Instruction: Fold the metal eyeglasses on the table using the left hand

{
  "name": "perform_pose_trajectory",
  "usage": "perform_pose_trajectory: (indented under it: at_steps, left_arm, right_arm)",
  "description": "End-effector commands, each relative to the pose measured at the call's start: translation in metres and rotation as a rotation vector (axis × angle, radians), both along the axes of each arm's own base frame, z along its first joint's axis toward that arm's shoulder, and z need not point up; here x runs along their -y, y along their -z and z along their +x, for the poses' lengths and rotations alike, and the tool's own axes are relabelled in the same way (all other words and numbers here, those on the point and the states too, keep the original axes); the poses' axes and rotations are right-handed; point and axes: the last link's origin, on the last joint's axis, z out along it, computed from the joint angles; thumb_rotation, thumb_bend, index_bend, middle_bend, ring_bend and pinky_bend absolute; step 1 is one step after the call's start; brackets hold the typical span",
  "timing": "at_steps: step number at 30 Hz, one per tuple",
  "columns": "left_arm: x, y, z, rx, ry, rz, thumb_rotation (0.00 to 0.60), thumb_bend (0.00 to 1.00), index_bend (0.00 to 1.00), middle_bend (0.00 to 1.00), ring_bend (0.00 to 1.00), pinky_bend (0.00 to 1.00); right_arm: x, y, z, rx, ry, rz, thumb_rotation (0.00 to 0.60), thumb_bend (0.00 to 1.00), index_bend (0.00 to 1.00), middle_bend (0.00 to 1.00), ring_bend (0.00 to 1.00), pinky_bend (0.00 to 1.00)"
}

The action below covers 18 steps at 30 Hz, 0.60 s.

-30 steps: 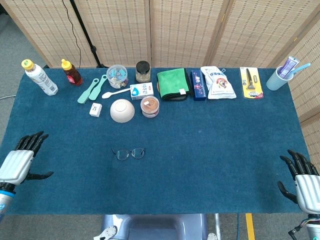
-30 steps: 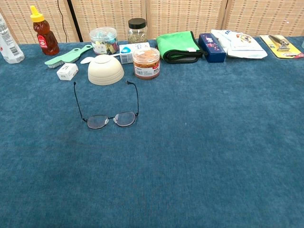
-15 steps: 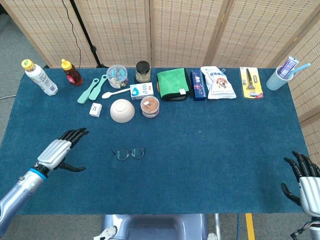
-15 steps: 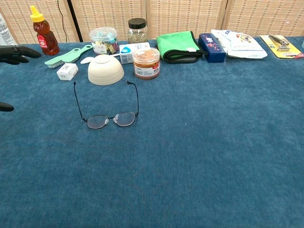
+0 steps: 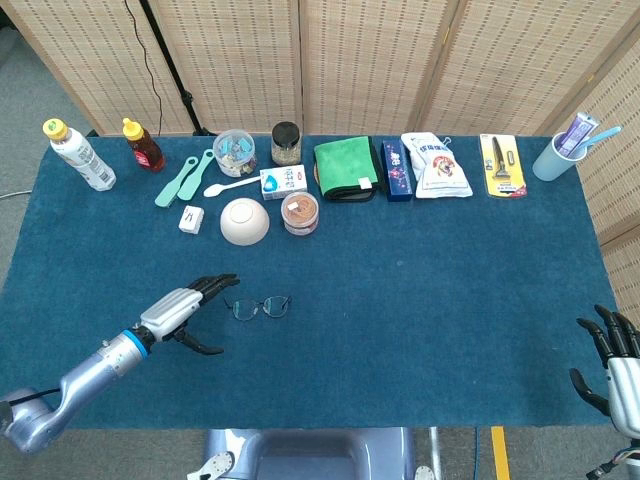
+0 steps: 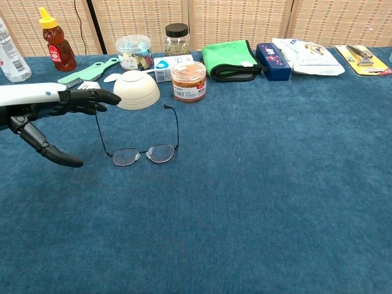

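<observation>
The left robot hand (image 5: 190,305) is sweeping in from the near-left edge of the worktop (image 5: 420,300) toward the metal eyeglasses (image 5: 258,306). A second ago it was hovering far out at the left border; half a second ago it was roughly halfway across; now its fingertips are reaching just beside the left temple arm of the glasses. In the chest view the robot hand (image 6: 55,110) is showing spread fingers (image 6: 92,98) pointing right over the left temple arm, with the thumb (image 6: 49,150) hanging lower and nearer. It is holding nothing and standing wide open, and contact with the frame is not visible.

The eyeglasses (image 6: 142,142) are lying unmoved in the left half of the worktop, lenses toward the near side, both temple arms open and pointing far toward the white bowl (image 6: 136,89). So the folding itself is not yet begun; what is changing is only the approach, which looks nearly complete. The next move probably calls for a light touch on the left temple arm to swing it inward, and the thin frame is likely to slide on the cloth.

The right robot hand (image 5: 615,365) is drawing slightly lower at the near-right corner, fingers apart and empty, well apart from the glasses.
</observation>
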Motion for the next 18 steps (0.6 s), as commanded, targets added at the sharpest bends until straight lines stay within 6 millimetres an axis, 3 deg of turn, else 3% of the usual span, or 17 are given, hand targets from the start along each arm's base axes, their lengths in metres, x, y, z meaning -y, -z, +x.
perform_pose_trajectory:
  at_steps: [1,18]
  left_arm:
    - [0.005,0.016,0.006,0.004,0.028,-0.056,0.483,0.05,0.00,0.00,0.00,0.00]
    - [0.042,0.031,0.005,-0.076,0.182,-0.104,0.481,0.05,0.00,0.00,0.00,0.00]
  right_arm:
    - [-0.001,-0.001,0.000,-0.004,0.006,-0.003,0.600,0.31,0.21,0.09,0.10,0.19]
    - [-0.006,-0.003,0.001,-0.008,0.011,-0.016,0.600,0.31,0.21,0.09,0.10,0.19]
